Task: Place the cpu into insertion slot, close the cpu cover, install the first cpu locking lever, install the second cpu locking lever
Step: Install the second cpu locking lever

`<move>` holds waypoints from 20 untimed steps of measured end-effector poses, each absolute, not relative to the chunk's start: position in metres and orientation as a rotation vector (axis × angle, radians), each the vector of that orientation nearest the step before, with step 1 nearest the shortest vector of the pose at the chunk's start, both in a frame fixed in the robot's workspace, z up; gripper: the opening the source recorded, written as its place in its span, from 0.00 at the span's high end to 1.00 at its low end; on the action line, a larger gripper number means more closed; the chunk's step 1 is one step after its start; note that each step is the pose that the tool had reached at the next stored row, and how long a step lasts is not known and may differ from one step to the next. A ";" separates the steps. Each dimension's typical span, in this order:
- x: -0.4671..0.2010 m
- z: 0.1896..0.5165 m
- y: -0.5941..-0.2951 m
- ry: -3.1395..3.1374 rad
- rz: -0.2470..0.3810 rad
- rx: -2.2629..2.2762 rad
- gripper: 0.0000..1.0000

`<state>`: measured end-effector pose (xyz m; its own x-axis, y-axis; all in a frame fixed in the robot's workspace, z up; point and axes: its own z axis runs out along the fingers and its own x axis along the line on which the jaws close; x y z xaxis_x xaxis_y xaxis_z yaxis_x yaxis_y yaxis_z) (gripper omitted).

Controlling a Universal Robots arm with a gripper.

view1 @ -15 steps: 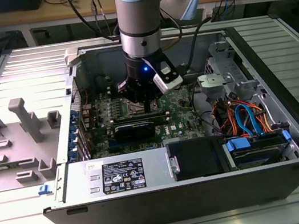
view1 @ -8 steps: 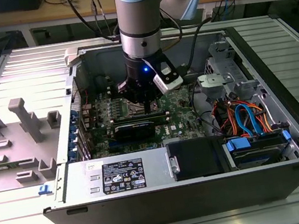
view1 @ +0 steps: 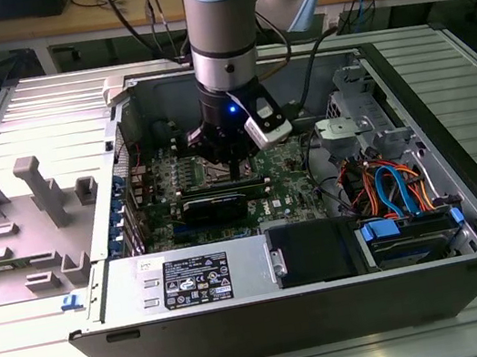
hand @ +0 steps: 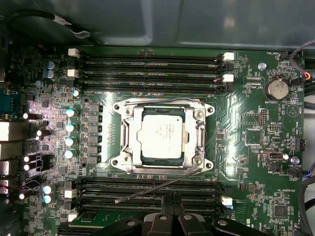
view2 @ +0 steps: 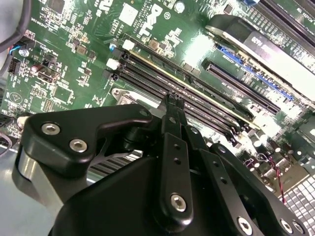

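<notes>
Dull silver square cpu [hand: 161, 133] seated in silvery-rimmed insertion slot [hand: 124, 142], thin silvery frame cpu cover [hand: 197, 129] down around it, black gripper [hand: 171, 200] beside slot, fingertips together, gripping nothing, lower body cut off.

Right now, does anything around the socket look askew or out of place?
One thing: a thin locking lever sticks out at a slant across the memory slots instead of lying along the cpu cover. The cpu sits square in the insertion slot, with the cover down around it.

White lettering on circuit board [hand: 246, 162]; sticker [view1: 196, 278] on case
</notes>
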<state>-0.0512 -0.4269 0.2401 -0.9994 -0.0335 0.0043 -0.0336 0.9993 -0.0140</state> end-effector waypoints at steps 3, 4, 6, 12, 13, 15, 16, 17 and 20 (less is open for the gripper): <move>-0.051 0.240 -0.427 -3.130 0.009 0.053 0.89; -0.052 0.240 -0.427 -3.127 0.003 0.053 0.89; -0.053 0.240 -0.427 -3.126 -0.006 0.053 0.89; -0.065 0.240 -0.429 -3.126 -0.045 0.059 0.89; -0.068 0.240 -0.429 -3.126 -0.051 0.060 0.89; -0.077 0.239 -0.429 -3.126 -0.063 0.062 0.89; -0.077 0.239 -0.429 -3.126 -0.063 0.062 0.89; -0.077 0.239 -0.429 -3.125 -0.063 0.062 0.89; -0.078 0.238 -0.429 -3.125 -0.066 0.062 0.89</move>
<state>-0.0780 -0.4292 0.2384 -0.9991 -0.0402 0.0141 -0.0396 0.9983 0.0424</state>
